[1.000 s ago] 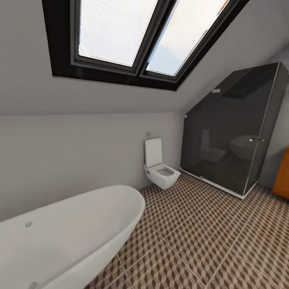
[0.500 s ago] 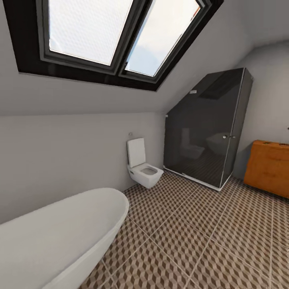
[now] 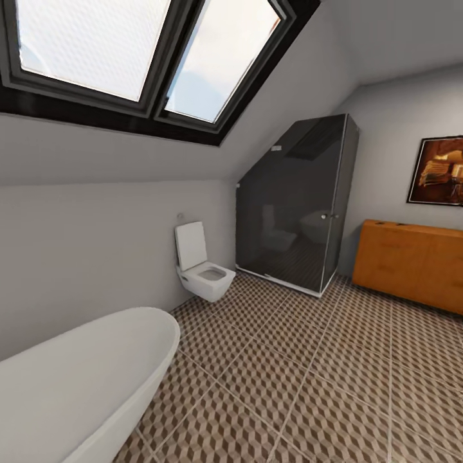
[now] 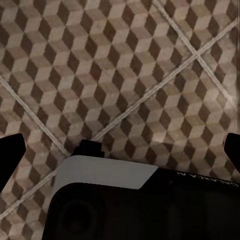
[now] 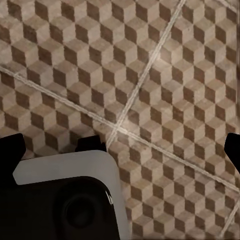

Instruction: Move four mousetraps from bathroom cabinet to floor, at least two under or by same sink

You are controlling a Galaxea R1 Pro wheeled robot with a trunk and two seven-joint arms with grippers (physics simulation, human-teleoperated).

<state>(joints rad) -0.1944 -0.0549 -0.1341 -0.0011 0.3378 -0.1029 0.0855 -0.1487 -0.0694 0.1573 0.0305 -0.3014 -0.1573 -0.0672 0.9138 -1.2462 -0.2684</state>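
Observation:
The orange-brown cabinet [image 3: 411, 260] stands against the far right wall, its drawer fronts shut. The cube-patterned bathroom floor [image 3: 308, 386] stretches from me to it. Small dark things, likely mousetraps, lie on top of the cabinet; the bathroom sink is out of view. In the left wrist view my left gripper [image 4: 120, 150] hangs open over the floor tiles [image 4: 125, 65], its dark fingertips [image 4: 10, 157] far apart with nothing between them. My right gripper [image 5: 120, 150] is likewise open over bare tiles [image 5: 150, 65], one fingertip [image 5: 10, 150] at each side of its view.
A rounded white bathtub [image 3: 77, 379] lies close at the left. A white toilet [image 3: 202, 273] hangs on the back wall beside a dark glass shower cabin [image 3: 296, 206]. A framed picture [image 3: 438, 170] hangs above the cabinet, under a sloped ceiling with a skylight [image 3: 128, 51].
The head camera has turned to the right: the bathtub, toilet and shower slid left in the picture, and the cabinet and the picture above it came into view.

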